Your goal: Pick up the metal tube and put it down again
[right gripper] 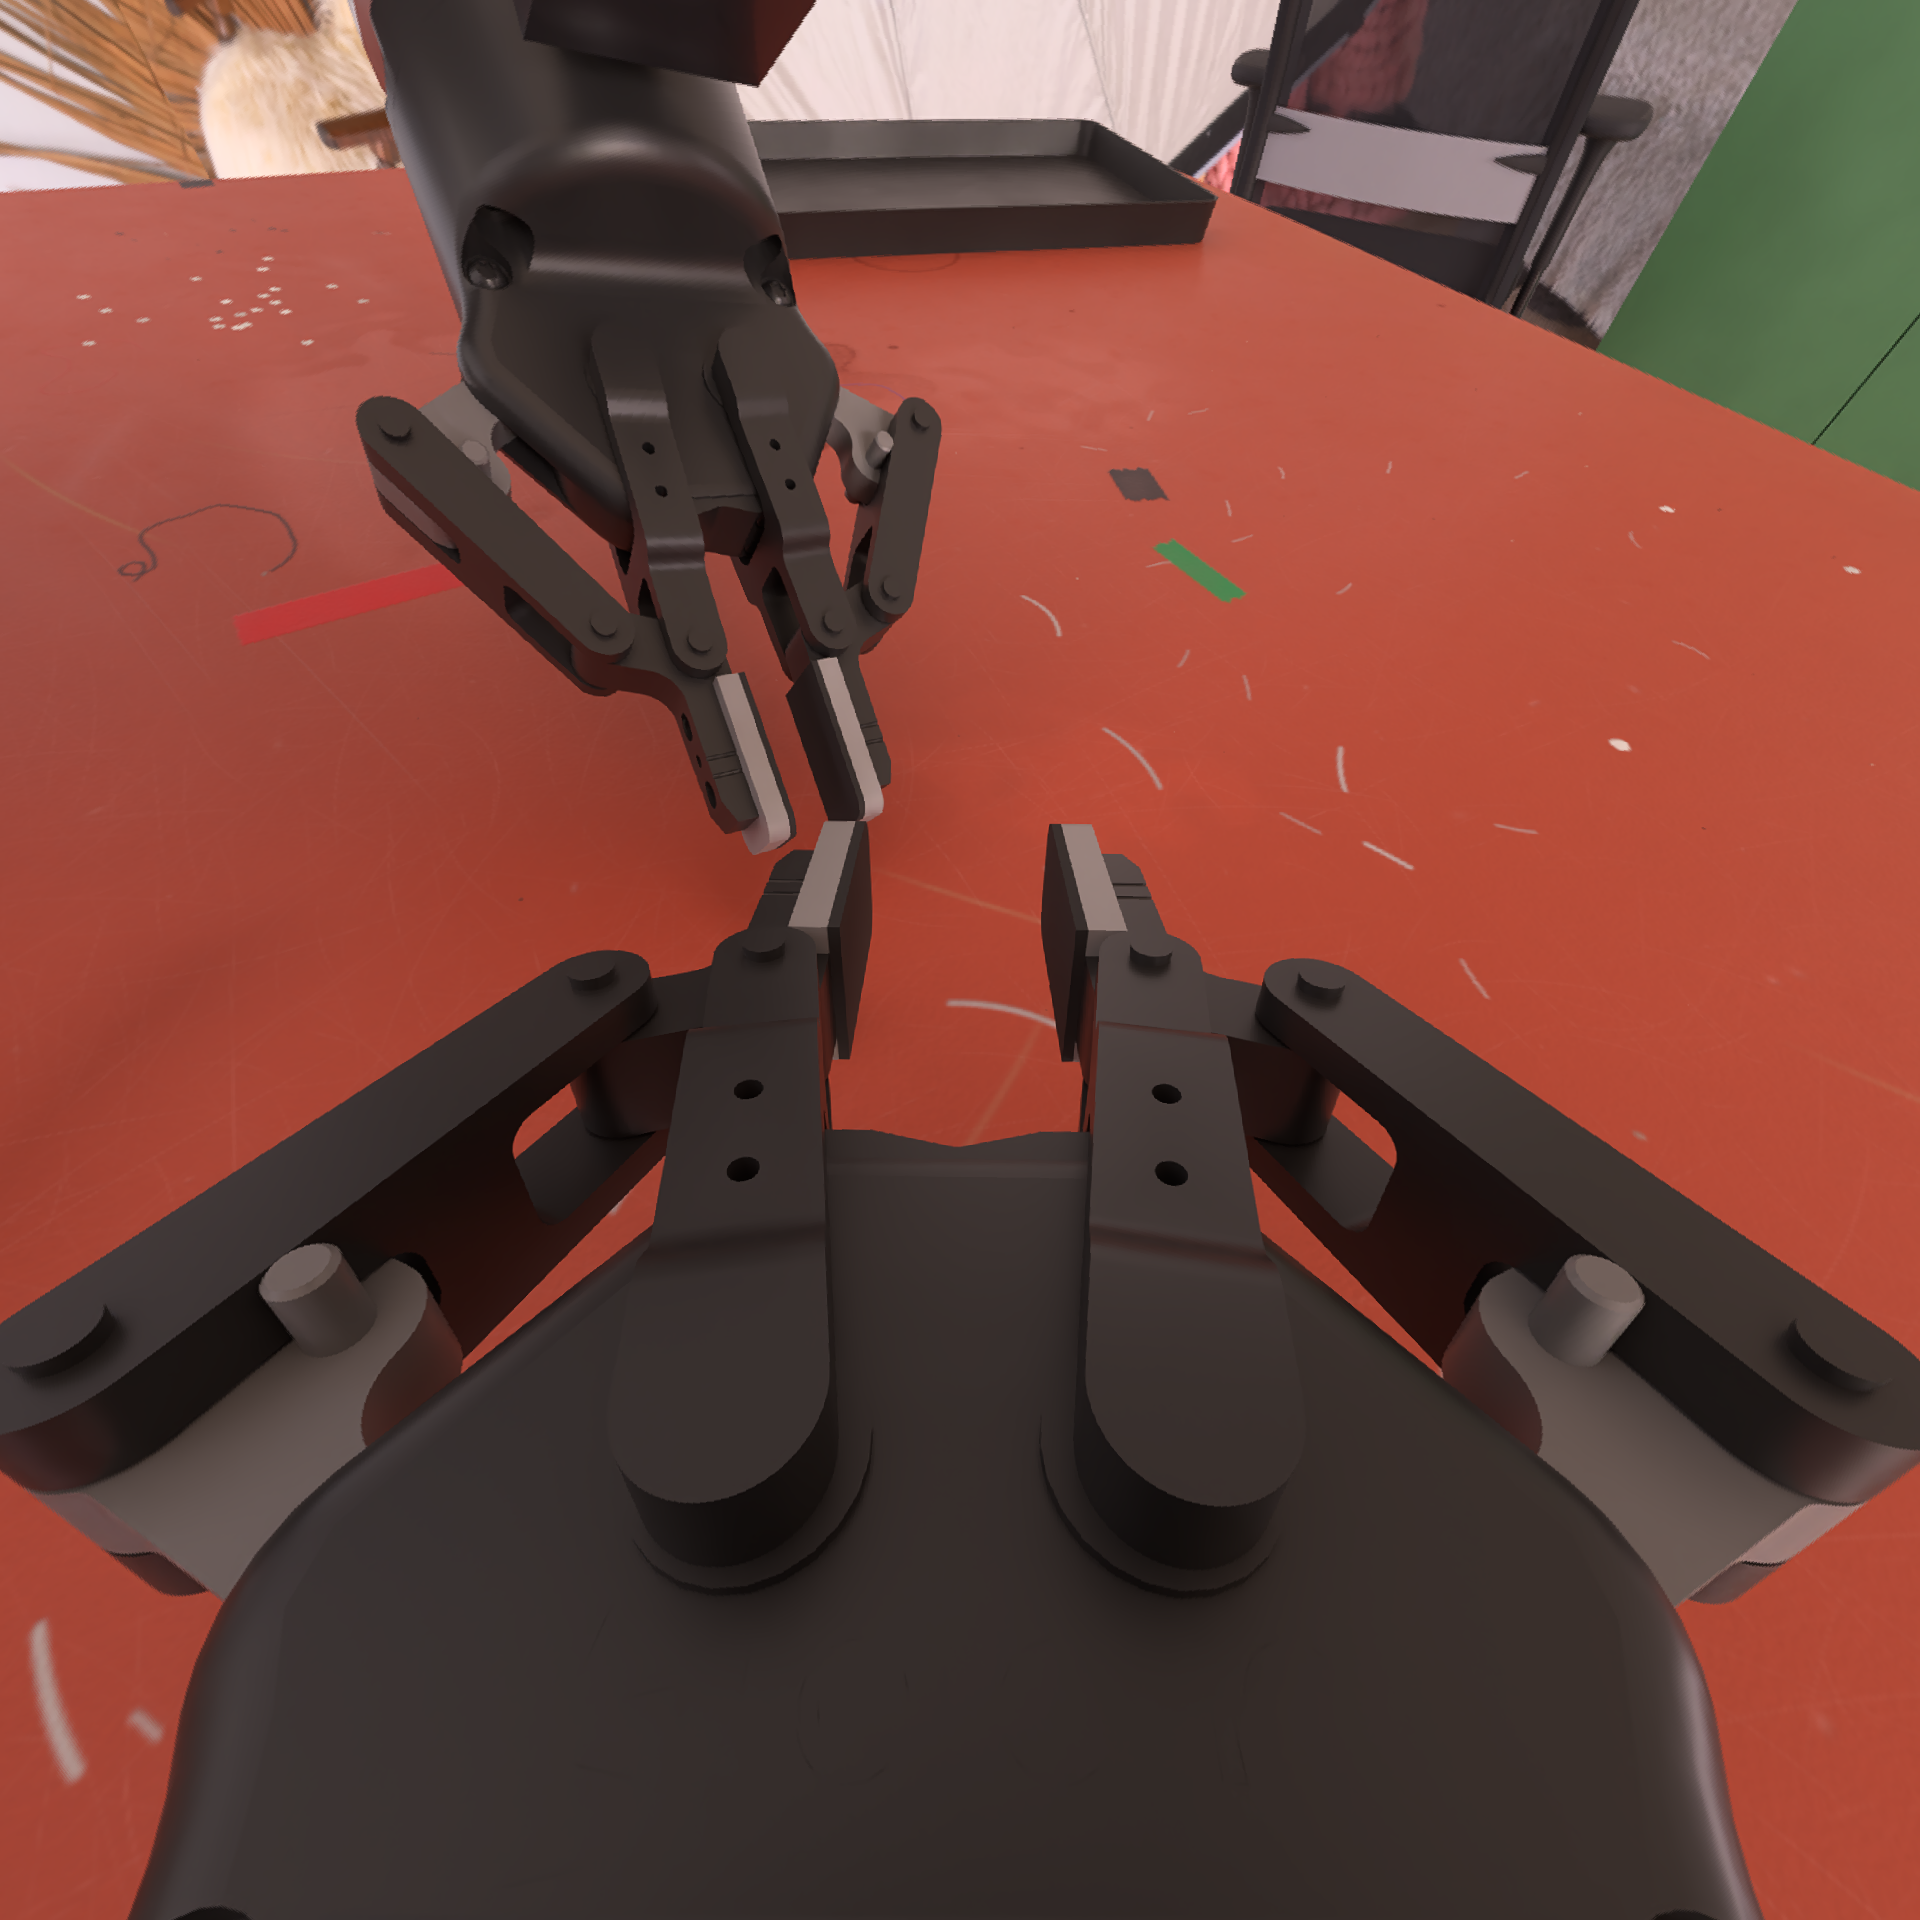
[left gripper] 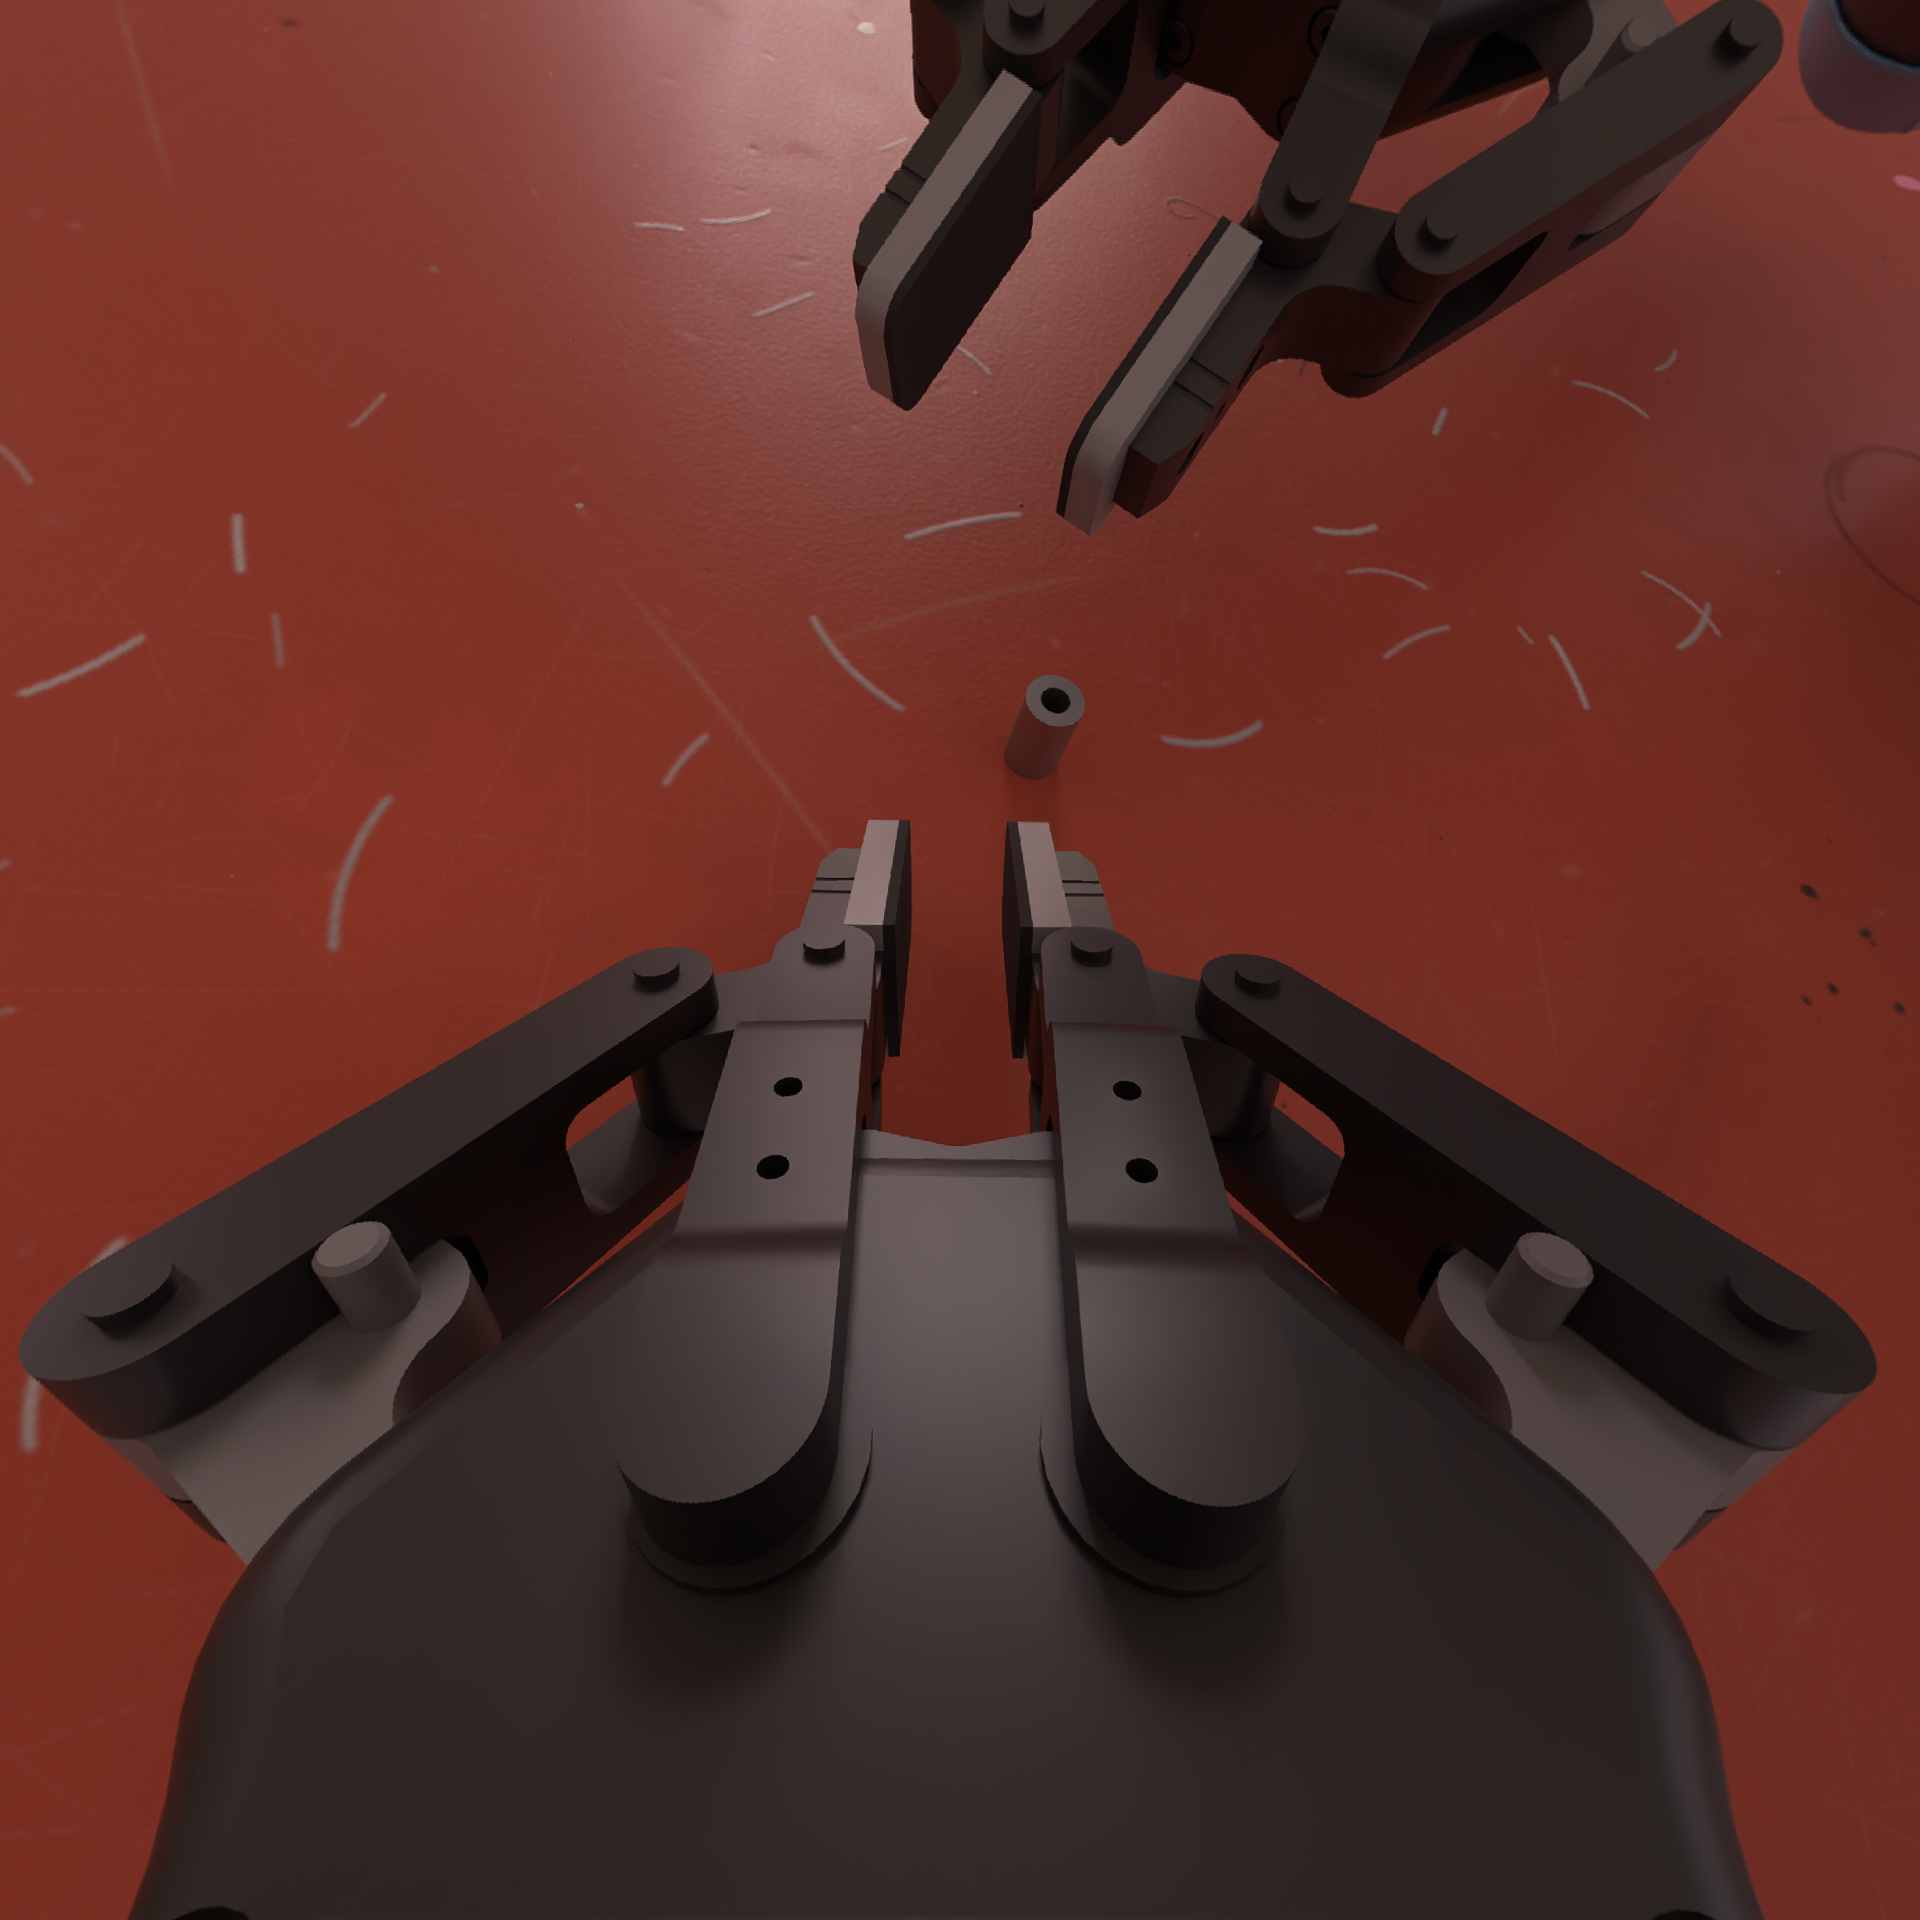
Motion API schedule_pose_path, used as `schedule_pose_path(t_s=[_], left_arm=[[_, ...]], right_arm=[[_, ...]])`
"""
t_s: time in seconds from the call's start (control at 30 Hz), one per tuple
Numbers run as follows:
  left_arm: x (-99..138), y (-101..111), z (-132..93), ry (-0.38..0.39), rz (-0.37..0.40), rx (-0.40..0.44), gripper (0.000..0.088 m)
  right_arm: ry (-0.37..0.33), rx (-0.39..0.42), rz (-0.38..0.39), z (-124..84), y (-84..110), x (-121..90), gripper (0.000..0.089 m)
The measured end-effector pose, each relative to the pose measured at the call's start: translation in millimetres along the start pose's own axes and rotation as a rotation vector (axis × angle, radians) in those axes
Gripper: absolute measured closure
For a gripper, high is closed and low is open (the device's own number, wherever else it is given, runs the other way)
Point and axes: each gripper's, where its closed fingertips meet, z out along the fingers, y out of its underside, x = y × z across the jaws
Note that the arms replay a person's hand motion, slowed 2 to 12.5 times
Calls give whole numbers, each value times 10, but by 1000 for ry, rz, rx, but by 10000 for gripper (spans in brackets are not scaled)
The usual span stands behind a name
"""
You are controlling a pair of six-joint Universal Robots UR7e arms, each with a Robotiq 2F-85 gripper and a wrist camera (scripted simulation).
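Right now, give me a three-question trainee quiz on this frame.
1. True or false: the metal tube is clamped in the left gripper.
2. How does the tube sit: A upright on the red table, B lying flat, C inside the dark tray?
3. Fill in: neither the left nor the right gripper holds ____.

Key: 1 false, the tube stands free beyond the fingertips. 2 A. 3 anything.
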Motion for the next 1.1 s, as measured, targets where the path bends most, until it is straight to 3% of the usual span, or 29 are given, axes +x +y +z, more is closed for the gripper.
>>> schedule_pose_path(t_s=[0.53, 1.1], left_arm=[[32, 57, 44, 11, 20, -52, 717], [31, 56, 43, 15, 13, -51, 721]], right_arm=[[-11, -2, 1, 3, 2, -10, 605], [-19, -12, 10, 13, 11, -11, 610]])
